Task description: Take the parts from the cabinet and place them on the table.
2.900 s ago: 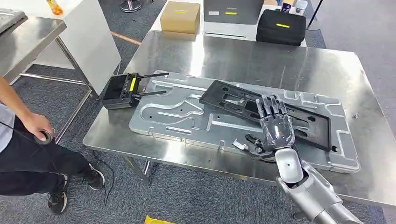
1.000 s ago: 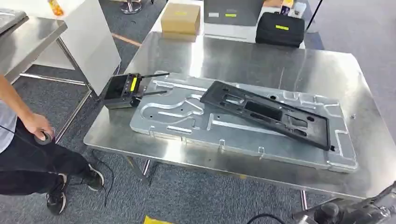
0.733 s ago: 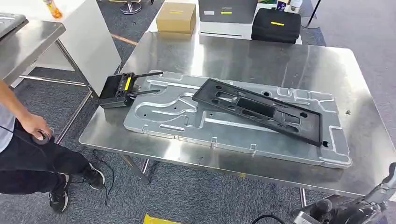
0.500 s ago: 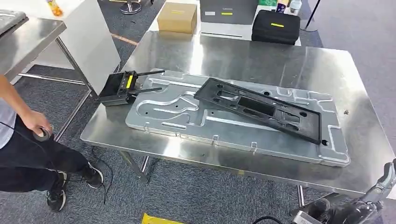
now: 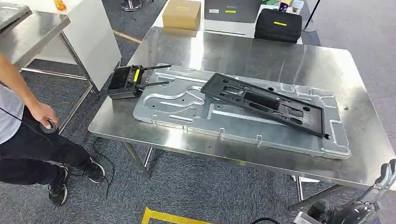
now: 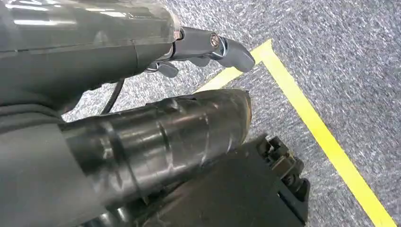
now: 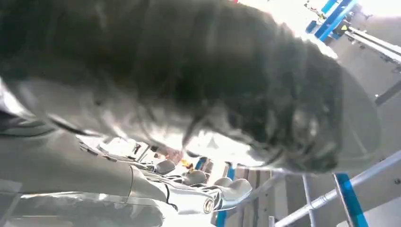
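Observation:
A long black plastic frame point(image 5: 261, 102) lies slantwise on a big silver stamped metal panel point(image 5: 187, 109), and both rest on the steel table point(image 5: 261, 51). My right hand point(image 5: 388, 171) is raised beside the table's near right corner, well off the parts; in the blurred right wrist view my right hand point(image 7: 189, 189) has its fingers stretched out with nothing in them. In the left wrist view my left hand point(image 6: 208, 45) hangs over grey carpet with a yellow tape line point(image 6: 321, 137), fingers extended and holding nothing.
A black remote controller point(image 5: 125, 81) with two antennas sits at the table's left edge, touching the panel. A person point(image 5: 18, 121) stands at the left holding a tape roll point(image 5: 49, 125). Behind the table stand a cardboard box point(image 5: 182, 14) and a black case point(image 5: 279, 25).
My right hand has lifted off the black frame and moved up beside the table's right corner. The camera has shifted a little; frame, panel and remote lie where they were.

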